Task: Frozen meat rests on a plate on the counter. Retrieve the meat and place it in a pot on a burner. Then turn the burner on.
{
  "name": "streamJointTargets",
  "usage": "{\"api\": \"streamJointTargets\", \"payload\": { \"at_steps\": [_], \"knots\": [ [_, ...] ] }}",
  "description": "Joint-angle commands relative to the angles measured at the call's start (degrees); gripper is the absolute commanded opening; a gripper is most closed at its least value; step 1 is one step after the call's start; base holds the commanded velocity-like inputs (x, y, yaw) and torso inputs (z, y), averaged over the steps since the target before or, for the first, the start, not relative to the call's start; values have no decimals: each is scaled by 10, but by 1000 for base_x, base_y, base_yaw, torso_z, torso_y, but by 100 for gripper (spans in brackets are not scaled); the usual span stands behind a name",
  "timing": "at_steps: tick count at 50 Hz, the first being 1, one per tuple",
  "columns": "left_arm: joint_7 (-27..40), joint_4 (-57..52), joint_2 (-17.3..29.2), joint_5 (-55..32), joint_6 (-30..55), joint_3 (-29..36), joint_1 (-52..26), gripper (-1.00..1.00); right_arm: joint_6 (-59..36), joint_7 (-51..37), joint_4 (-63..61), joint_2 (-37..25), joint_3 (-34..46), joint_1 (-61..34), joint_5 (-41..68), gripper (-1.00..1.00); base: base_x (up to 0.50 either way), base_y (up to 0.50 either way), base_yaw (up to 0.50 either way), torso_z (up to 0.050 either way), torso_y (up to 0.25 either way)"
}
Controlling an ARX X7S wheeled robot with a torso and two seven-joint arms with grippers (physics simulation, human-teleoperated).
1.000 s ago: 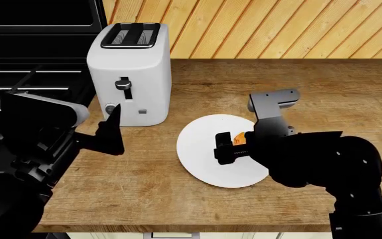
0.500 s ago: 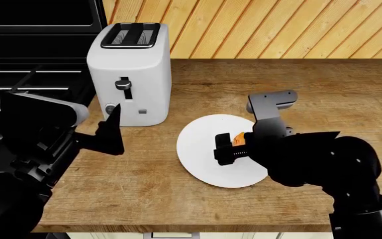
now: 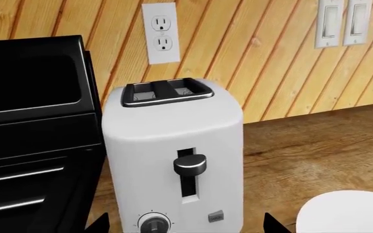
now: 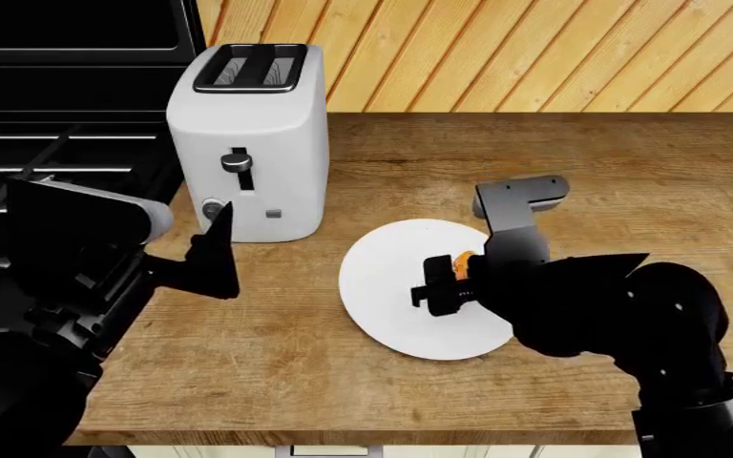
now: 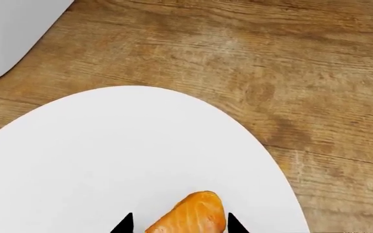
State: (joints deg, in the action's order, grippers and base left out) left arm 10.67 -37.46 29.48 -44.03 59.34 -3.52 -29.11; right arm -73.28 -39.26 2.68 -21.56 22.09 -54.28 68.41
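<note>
The black right gripper (image 4: 441, 286) is lowered over the flat round white plate (image 4: 386, 286), its jaws apart on either side of the small orange-brown meat (image 5: 190, 213), apparently to grasp it. The plate sits mid-table on brown wood planks (image 4: 571, 153), with open room around. The left gripper (image 4: 214, 253) hovers near the white toaster (image 4: 249, 143); I cannot tell its jaw state.

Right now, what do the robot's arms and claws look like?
Both arms are chunky, rounded and glossy black. The right arm carries a grey bracket above its wrist, ahead of a black right gripper. The left arm ends in the left gripper, with black pointed jaws. No cables or markings show.
</note>
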Motion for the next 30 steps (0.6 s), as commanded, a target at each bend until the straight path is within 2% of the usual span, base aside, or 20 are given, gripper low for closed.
{"api": "streamJointTargets", "payload": {
  "at_steps": [1,16,30],
  "knots": [
    [5,-3,1,-5,3,1,-1,100,0,-7,-10,-5,3,2,0,-100,0,0,0,0,0],
    [13,-21,6,-20,10,-11,3,100,-11,-43,-51,-11,-12,3,26,-100,0,0,0,0,0],
    [33,-66,13,-59,31,-43,7,100,-35,-117,-149,-26,-48,12,91,-100,0,0,0,0,0]
  ]
}}
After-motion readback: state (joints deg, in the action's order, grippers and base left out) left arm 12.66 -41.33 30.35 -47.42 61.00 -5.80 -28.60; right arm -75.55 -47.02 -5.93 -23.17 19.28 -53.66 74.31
